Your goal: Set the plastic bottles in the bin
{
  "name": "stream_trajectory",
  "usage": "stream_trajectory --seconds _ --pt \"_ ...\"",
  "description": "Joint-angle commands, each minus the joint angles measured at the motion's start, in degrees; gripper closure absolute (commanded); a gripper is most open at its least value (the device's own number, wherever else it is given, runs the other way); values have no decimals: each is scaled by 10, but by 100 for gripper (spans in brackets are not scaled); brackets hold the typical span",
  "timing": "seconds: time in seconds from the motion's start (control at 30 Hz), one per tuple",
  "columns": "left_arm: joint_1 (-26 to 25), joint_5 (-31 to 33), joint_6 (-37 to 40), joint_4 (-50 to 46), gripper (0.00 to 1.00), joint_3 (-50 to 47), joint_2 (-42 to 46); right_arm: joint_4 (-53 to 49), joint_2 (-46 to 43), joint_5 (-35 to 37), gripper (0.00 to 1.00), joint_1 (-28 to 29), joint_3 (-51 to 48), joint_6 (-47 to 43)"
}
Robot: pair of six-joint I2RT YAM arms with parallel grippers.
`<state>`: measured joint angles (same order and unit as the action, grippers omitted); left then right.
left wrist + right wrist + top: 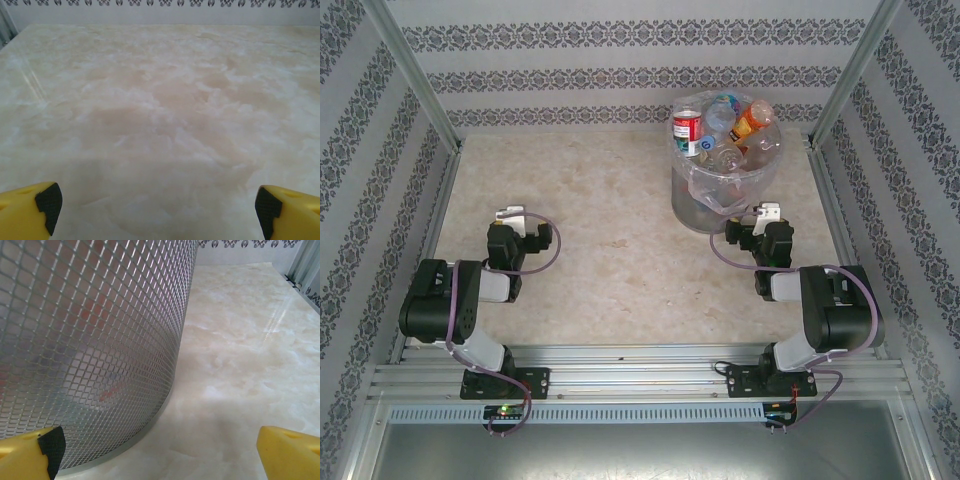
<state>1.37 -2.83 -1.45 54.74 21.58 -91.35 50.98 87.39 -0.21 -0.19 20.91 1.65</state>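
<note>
Right pincer [767,211] beside the bin [692,200] and left pincer [509,214] well away both gape empty, bottles [725,130] heaped inside, none on the worktop [610,220]: looks finished.

Bright, even, diffuse light from above. Pale marbled beige tabletop [610,270] slightly washed out in the overhead view. Faint, soft-edged shadow at the foot of the tall round grey mesh bin [100,340]. 2 thin streaks of glare on the tabletop: 1 at the left of the left wrist view, 1 at the right of the right wrist view. White highlights on the clear plastic bag liner [720,190]. Overhead picture soft and low in detail, wrist pictures softest at the bottom corners.
</note>
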Motion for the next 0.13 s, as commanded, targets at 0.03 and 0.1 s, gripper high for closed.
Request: stream_trajectory --seconds 0.03,0.1 --pt "5 -18 7 -13 0 6 5 4 -7 11 2 9 12 -3" --pt "5 -18 7 -11 0 6 5 5 -8 14 2 11 11 -3"
